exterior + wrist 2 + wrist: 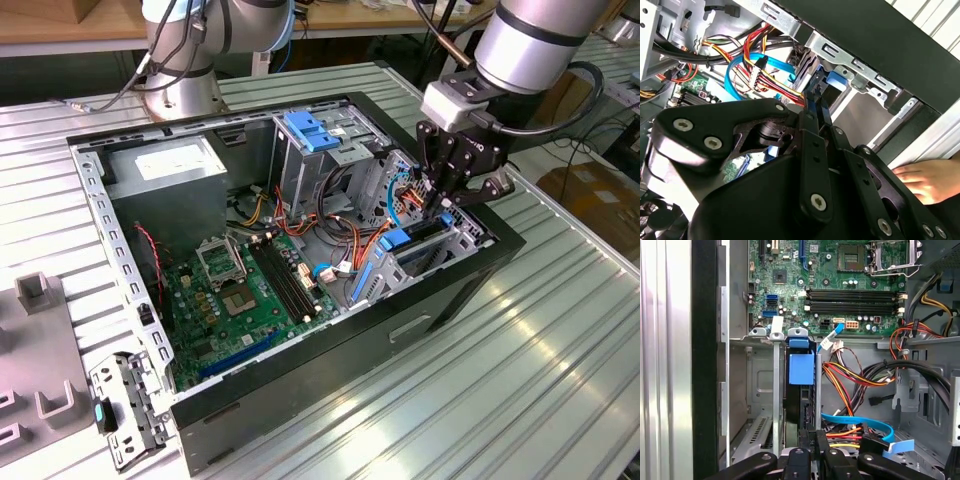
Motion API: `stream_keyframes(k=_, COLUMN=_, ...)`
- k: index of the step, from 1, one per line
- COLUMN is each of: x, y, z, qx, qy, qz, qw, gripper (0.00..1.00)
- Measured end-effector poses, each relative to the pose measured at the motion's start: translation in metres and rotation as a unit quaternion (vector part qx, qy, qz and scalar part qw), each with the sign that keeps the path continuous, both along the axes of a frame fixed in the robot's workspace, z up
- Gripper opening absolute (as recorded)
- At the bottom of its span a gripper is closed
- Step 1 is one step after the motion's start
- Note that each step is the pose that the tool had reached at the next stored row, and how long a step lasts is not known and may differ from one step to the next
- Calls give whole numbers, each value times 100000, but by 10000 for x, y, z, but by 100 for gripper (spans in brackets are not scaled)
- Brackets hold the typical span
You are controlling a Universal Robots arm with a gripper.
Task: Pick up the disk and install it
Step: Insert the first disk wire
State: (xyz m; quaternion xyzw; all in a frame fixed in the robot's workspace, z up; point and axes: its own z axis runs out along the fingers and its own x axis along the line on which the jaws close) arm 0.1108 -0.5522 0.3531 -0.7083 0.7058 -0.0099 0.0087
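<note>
Here the largest thing is the open black metal computer case, lying on its side on the ribbed silver metal table, with the green motherboard exposed inside and a grey power-supply box in its far corner. At the case's end toward the exterior view's right, the black gripper reaches down into the silver metal drive cage. The disk, a dark hard drive with blue plastic side rails, stands on edge in a slot of that cage. In both wrist views the fingers are drawn together, pinching the power cable's connector at the disk's near edge.
</note>
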Motion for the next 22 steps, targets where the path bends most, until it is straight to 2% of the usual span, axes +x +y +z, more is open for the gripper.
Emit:
stream_keyframes(k=4, x=0, y=-19, z=-60, qx=-8, qy=1, qz=13, qw=100000, gripper=17)
stream_keyframes(k=14, x=4, y=-19, z=-79, qx=-2, qy=46, qz=-468, qw=99999, gripper=17)
stream_keyframes(k=22, x=5, y=-19, z=-118, qx=-14, qy=88, qz=-544, qw=99998, gripper=17)
